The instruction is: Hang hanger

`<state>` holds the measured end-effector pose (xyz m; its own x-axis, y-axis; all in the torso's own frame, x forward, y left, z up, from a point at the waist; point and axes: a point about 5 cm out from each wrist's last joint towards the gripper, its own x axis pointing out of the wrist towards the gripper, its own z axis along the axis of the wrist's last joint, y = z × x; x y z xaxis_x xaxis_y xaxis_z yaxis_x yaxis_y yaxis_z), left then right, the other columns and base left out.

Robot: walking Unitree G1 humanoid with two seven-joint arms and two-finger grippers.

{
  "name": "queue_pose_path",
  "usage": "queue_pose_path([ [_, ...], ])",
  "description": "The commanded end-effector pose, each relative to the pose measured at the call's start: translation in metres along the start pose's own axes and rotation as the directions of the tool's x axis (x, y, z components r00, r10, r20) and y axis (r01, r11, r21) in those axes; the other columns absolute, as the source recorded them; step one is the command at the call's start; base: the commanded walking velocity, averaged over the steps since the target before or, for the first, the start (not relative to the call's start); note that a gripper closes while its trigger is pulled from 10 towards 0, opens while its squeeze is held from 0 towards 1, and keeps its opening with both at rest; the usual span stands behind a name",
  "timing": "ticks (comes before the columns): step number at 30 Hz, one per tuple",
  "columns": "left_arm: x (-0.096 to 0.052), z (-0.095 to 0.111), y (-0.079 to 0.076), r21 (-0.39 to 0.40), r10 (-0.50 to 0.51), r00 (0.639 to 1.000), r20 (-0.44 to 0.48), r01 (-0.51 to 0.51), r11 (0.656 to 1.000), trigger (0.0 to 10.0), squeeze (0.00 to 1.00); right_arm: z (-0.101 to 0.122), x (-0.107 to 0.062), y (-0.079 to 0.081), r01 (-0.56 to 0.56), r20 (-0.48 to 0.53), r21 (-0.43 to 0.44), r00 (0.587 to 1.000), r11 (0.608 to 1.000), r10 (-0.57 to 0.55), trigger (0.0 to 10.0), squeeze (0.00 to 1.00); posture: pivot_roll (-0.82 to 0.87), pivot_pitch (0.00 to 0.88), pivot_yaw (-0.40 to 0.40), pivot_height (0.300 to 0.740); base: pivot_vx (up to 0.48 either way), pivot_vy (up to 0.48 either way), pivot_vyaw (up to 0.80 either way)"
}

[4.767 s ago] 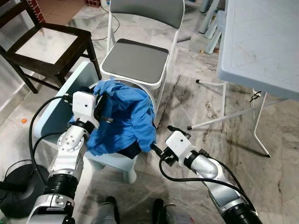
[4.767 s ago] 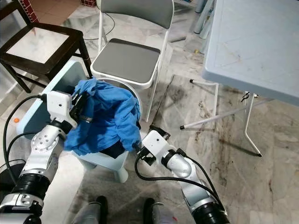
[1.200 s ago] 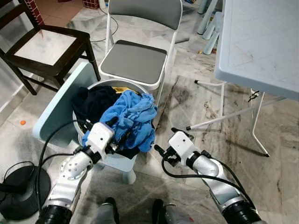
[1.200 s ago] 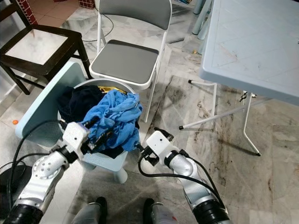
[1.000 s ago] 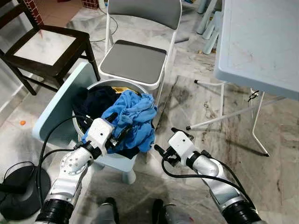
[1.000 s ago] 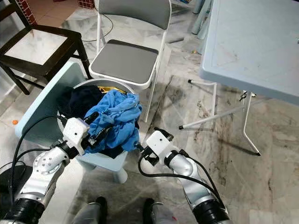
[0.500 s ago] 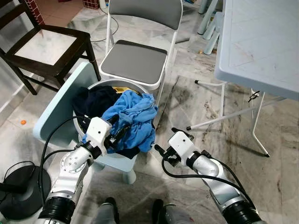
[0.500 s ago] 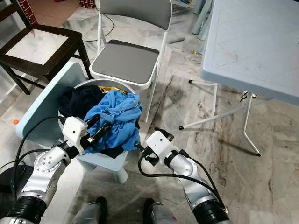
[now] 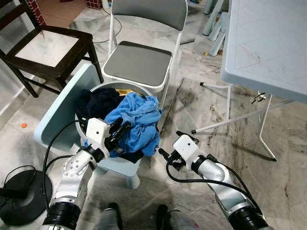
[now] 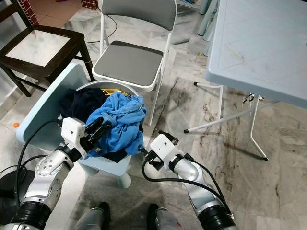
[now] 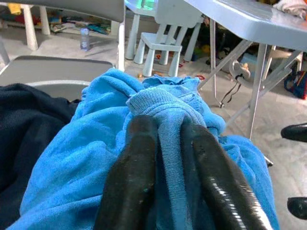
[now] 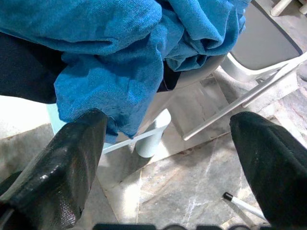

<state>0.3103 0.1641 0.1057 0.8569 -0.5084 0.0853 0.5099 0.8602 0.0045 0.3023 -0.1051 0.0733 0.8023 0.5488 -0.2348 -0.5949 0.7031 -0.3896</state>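
A blue garment (image 9: 139, 117) lies bunched in a round grey basket (image 9: 115, 86), beside a dark garment (image 9: 98, 103). My left gripper (image 9: 122, 128) reaches over the basket's near rim and is shut on a fold of the blue garment (image 11: 163, 103); its two fingers (image 11: 134, 158) pinch the cloth. My right gripper (image 9: 168, 145) hangs low, to the right of the basket and apart from it, open with nothing between its fingers (image 12: 62, 167). From the right wrist, the blue garment (image 12: 110, 62) drapes over the basket's edge. I see no hanger.
The basket sits on a light blue child's chair (image 9: 62, 110). Behind it stands a grey folding chair (image 9: 139, 62), and a dark wooden chair (image 9: 45, 48) at the far left. A light blue table (image 9: 268, 38) with thin white legs (image 9: 225, 122) fills the right. A black round base (image 9: 19, 191) lies near left.
The blue garment, held up and spread out several seconds ago, now lies bunched in the basket. Over the last second my left gripper shifted slightly leftward and closed on it. The right arm stayed put.
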Motion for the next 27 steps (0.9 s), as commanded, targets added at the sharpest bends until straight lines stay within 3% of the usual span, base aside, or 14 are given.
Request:
queue_pose_path([
  [1,0.001,0.004,0.0,-0.01,-0.009,1.0,0.015,0.009,1.0,0.0,0.0,-0.007,-0.003,0.001,0.008,-0.027,0.01,1.0,1.0,-0.008,10.0,0.0,0.12,0.262,-0.077,0.74,0.0,0.0,0.0],
  [15,0.002,0.008,-0.002,-0.019,0.014,0.999,0.038,-0.013,1.0,0.0,0.0,-0.006,-0.002,0.0,0.015,-0.021,0.012,1.0,1.0,-0.015,10.0,0.0,0.13,0.256,-0.076,0.74,0.0,0.0,0.0],
  [22,0.003,0.021,-0.012,0.072,0.041,0.993,0.109,-0.049,0.996,0.0,0.0,0.002,-0.003,-0.006,0.053,0.031,0.037,0.998,0.998,-0.054,10.0,0.0,0.14,0.258,-0.071,0.74,0.0,0.0,0.0],
  [24,0.001,0.037,-0.019,0.185,0.045,0.984,0.172,-0.077,0.98,0.0,0.0,0.013,-0.006,-0.013,0.07,0.104,0.092,0.991,0.993,-0.08,10.0,0.0,0.14,0.265,-0.071,0.74,0.0,0.0,0.0],
  [27,-0.001,0.052,-0.023,0.24,0.058,0.972,0.228,-0.114,0.964,0.0,0.0,0.021,-0.008,-0.018,0.069,0.152,0.14,0.984,0.988,-0.09,10.0,0.0,0.15,0.267,-0.072,0.74,0.0,0.0,0.0],
])
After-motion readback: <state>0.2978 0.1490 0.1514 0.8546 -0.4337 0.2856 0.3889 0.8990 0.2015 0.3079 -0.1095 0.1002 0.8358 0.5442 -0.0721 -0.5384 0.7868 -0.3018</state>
